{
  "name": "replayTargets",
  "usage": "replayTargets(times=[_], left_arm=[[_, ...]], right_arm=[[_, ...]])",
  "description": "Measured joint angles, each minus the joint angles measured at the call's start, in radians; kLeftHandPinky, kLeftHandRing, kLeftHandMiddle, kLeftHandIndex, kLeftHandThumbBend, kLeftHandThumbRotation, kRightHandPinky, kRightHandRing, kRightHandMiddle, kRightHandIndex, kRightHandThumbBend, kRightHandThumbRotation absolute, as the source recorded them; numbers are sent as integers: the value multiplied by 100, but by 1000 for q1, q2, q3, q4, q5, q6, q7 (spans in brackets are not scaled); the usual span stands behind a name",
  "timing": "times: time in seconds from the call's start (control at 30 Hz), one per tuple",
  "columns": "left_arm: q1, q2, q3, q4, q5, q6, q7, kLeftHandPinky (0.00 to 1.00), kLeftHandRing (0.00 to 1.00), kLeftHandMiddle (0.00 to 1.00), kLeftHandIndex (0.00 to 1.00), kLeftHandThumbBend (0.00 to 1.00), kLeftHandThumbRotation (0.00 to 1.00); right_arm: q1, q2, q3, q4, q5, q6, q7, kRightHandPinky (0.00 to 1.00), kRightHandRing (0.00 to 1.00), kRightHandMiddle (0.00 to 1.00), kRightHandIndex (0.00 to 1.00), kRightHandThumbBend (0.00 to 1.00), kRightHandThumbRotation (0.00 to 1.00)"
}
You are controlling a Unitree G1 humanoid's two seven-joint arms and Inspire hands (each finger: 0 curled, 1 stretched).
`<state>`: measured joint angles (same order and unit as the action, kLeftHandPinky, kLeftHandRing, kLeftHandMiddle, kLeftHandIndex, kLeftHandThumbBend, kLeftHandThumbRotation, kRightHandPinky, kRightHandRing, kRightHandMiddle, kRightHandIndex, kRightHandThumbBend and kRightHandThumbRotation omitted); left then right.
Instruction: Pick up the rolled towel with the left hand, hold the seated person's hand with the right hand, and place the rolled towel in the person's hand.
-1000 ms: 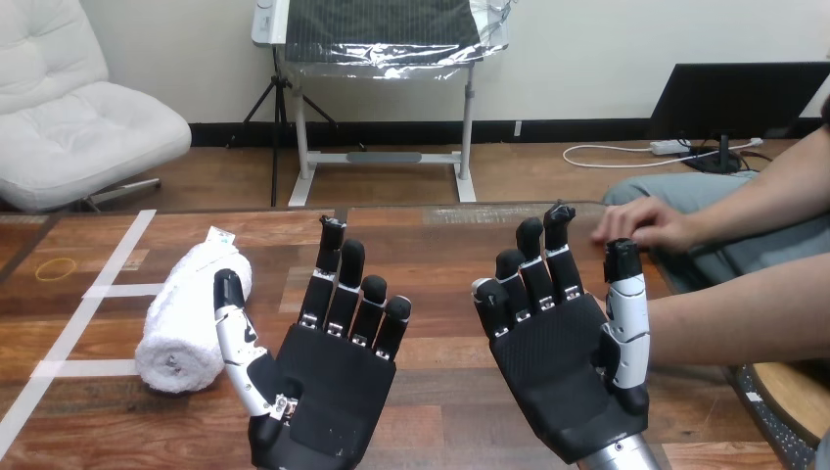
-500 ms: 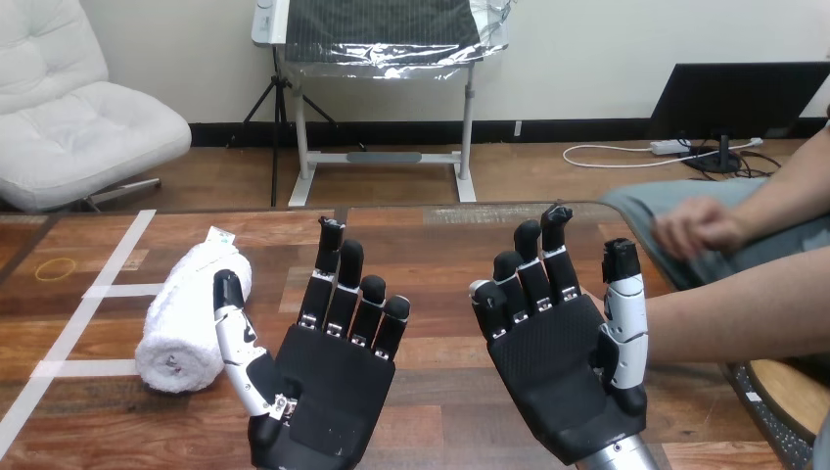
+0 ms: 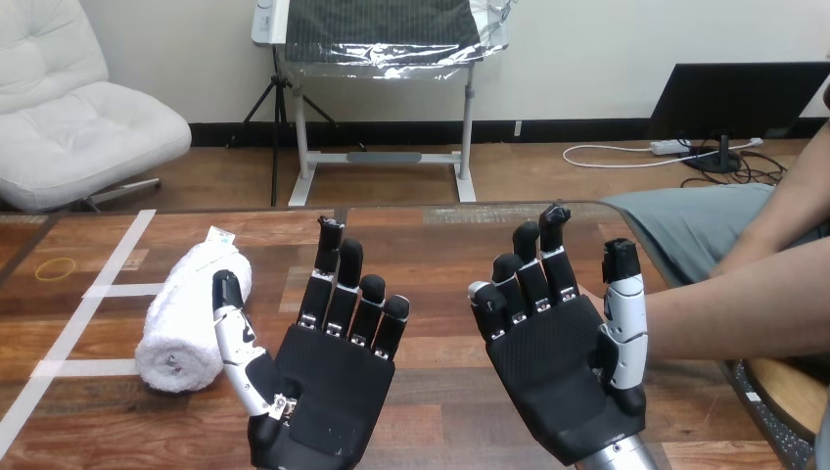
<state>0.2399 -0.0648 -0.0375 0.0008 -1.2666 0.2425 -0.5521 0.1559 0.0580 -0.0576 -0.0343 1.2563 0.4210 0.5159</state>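
Nearest, the left hand (image 3: pixel 328 377) is raised palm-up just right of the rolled towel (image 3: pixel 186 313), fingers straight and spread, holding nothing. Farther right of the towel, the right hand (image 3: pixel 558 367) is likewise open and empty. The towel lies untouched on the table (image 3: pixel 440 255). The person's forearm (image 3: pixel 734 313) reaches in behind the right hand. Judging by this, no step is done: pickup, hand-hold and handover all remain.

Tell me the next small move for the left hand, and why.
Probably swing the left hand leftward and down toward the rolled towel. It lies untouched on the table beside that hand's thumb, and the hand is open and holds nothing, so the pickup comes first.
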Motion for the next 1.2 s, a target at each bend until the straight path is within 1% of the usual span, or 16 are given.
replayTargets(times=[0.23, 0.33, 0.4, 0.43, 0.47, 0.53, 0.57, 0.63, 0.67, 0.73, 0.83, 0.87, 0.9, 1.07, 1.1, 1.2], left_arm=[[0, 0, 0, 0, 4, -4, 0, 44, 51, 63, 73, 61, 87], [0, 0, -1, 0, 14, -13, 0, 45, 52, 64, 72, 59, 85], [0, 0, -1, 0, 27, -25, 0, 46, 54, 64, 72, 57, 82], [0, 0, -2, -1, 36, -33, 2, 48, 55, 66, 73, 57, 77], [0, 0, -3, -2, 51, -43, 5, 49, 56, 66, 73, 56, 75], [0, 0, -7, -10, 109, -79, 20, 50, 57, 67, 73, 54, 73], [0, 2, -9, -14, 142, -100, 31, 53, 60, 69, 73, 51, 70], [0, 4, -13, -20, 205, -141, 46, 55, 61, 70, 73, 50, 68], [0, 4, -15, -21, 237, -162, 54, 57, 62, 71, 74, 49, 65], [-1, 6, -20, -22, 302, -205, 71, 60, 64, 72, 74, 48, 60], [-1, 8, -23, -22, 400, -263, 100, 64, 67, 74, 76, 48, 55], [-1, 8, -24, -22, 435, -282, 113, 67, 69, 75, 77, 50, 51], [-1, 8, -24, -22, 462, -297, 123, 68, 70, 75, 78, 51, 50], [-1, 8, -22, -22, 619, -374, 190, 73, 75, 78, 80, 57, 43], [-1, 9, -22, -22, 651, -388, 206, 75, 77, 79, 80, 60, 41], [-1, 9, -20, -22, 743, -422, 254, 78, 80, 82, 82, 63, 38]], right_arm=[[0, 0, 0, 0, 0, 3, 0, 32, 48, 58, 59, 68, 22], [0, 0, 0, 0, 0, 5, 1, 32, 48, 58, 60, 68, 22], [0, 0, 0, 0, 0, 6, 1, 32, 48, 58, 60, 68, 22], [0, 0, 0, 0, 0, 6, 2, 32, 48, 58, 60, 67, 22], [0, 0, 0, 0, 0, 7, 2, 32, 48, 58, 60, 67, 23], [0, 0, -1, 0, 0, 7, 4, 32, 48, 58, 60, 67, 23], [0, 0, -1, 0, 0, 7, 4, 32, 48, 58, 60, 67, 23], [0, -1, 0, 0, 0, 7, 4, 32, 48, 58, 59, 67, 23], [0, -1, 0, 0, 0, 7, 4, 32, 48, 58, 59, 67, 23], [1, -1, 0, 0, 0, 7, 4, 32, 48, 58, 59, 67, 23], [2, -2, 1, 0, 0, 7, 4, 32, 48, 58, 59, 67, 23], [2, -2, 1, 0, -1, 7, 4, 32, 48, 58, 59, 67, 23], [3, -2, 2, 0, -1, 7, 4, 32, 48, 58, 59, 67, 23], [8, -2, 3, 0, -2, 7, 4, 32, 48, 58, 59, 67, 24], [9, -2, 3, 0, -2, 7, 4, 32, 48, 58, 59, 67, 24], [13, -2, 3, 0, -2, 8, 4, 32, 47, 58, 59, 67, 24]])
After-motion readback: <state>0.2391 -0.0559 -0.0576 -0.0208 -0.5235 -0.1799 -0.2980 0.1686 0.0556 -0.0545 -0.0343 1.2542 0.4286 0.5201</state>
